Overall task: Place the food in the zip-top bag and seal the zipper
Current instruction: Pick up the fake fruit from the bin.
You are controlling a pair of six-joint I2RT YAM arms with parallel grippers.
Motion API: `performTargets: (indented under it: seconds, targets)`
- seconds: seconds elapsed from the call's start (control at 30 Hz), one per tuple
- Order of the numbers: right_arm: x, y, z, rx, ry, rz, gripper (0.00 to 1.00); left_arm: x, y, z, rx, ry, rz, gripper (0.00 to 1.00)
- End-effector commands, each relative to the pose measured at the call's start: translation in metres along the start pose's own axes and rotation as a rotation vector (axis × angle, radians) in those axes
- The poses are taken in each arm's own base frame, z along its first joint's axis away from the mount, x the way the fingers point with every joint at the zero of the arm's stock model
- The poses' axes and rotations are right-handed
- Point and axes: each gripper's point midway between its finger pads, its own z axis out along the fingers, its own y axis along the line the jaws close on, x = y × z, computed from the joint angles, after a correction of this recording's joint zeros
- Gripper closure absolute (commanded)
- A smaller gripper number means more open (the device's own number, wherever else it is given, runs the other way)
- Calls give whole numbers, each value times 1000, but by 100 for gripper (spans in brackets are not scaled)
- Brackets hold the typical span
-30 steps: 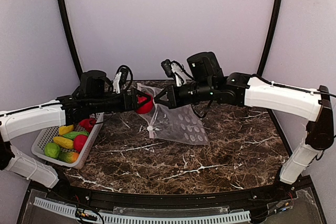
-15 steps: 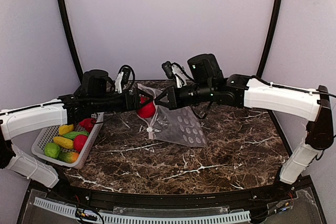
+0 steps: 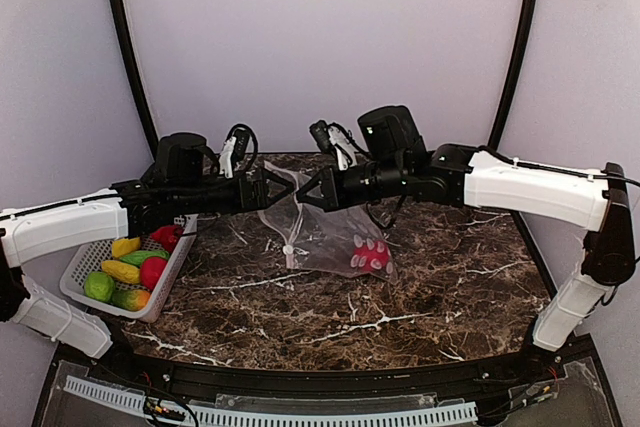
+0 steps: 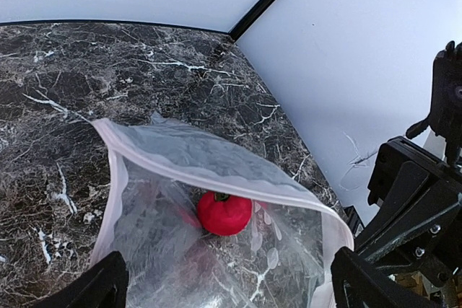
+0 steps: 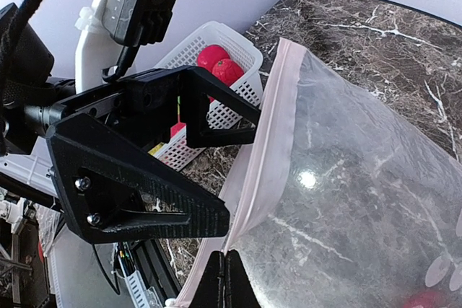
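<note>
The zip-top bag (image 3: 335, 232) hangs with its mouth held open, its lower end lying on the table. One red tomato (image 3: 368, 255) lies inside it, also in the left wrist view (image 4: 224, 213). My right gripper (image 3: 300, 194) is shut on the pink zipper strip (image 5: 271, 135) at the bag's upper edge. My left gripper (image 3: 268, 191) is open and empty just left of the mouth, its fingers either side of the opening (image 4: 231, 295). The white slider tab (image 3: 286, 245) hangs at the bag's left edge. More food (image 3: 122, 272), red, yellow and green, lies in the basket.
The white mesh basket (image 3: 70, 282) stands at the table's left edge under my left arm, also in the right wrist view (image 5: 242, 48). The marble table (image 3: 330, 317) is backed by a pale curved wall with black poles.
My left gripper held the red tomato at the bag's mouth, then opened. The tomato dropped in and slid to the bag's lower right end. The right gripper kept its hold.
</note>
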Motion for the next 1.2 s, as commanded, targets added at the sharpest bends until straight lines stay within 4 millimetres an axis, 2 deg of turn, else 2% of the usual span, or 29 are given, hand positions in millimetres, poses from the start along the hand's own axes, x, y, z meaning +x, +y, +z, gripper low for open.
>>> performTargets:
  seconds: [0.0, 0.17, 0.3, 0.47, 0.63, 0.73, 0.77, 0.83, 0.93, 1.03, 1.17]
  targets:
    - [-10, 1, -6, -13, -44, -1, 100, -13, -18, -8, 50, -38, 40, 1]
    - [-10, -5, -7, 9, -51, 7, 100, -16, -18, -18, 31, -52, 62, 1]
    - [-11, -12, -10, 32, -60, 16, 100, -13, -14, -34, -28, -34, 73, 1]
    - [-10, -18, -12, 54, -63, 19, 100, -4, 13, -71, -214, -7, 123, 1]
    - [-10, -20, -14, 61, -66, 21, 100, 14, 55, -110, -407, 108, 119, 1]
    - [-8, -22, -12, 66, -62, 20, 100, 15, 85, -132, -482, 106, 41, 1]
    - [-8, -22, -12, 66, -62, 20, 100, 22, 92, -136, -482, 112, 18, 1]
    - [-8, -24, -11, 70, -61, 22, 100, 23, 118, -150, -534, 78, -71, 1]
    - [-7, -25, -10, 73, -57, 26, 100, 32, 144, -158, -577, 56, -188, 1]
    - [-6, -25, -10, 75, -55, 25, 100, 45, 178, -170, -658, 8, -307, 1]
    - [-4, -28, -9, 82, -49, 24, 100, 56, 211, -181, -734, -73, -412, 1]
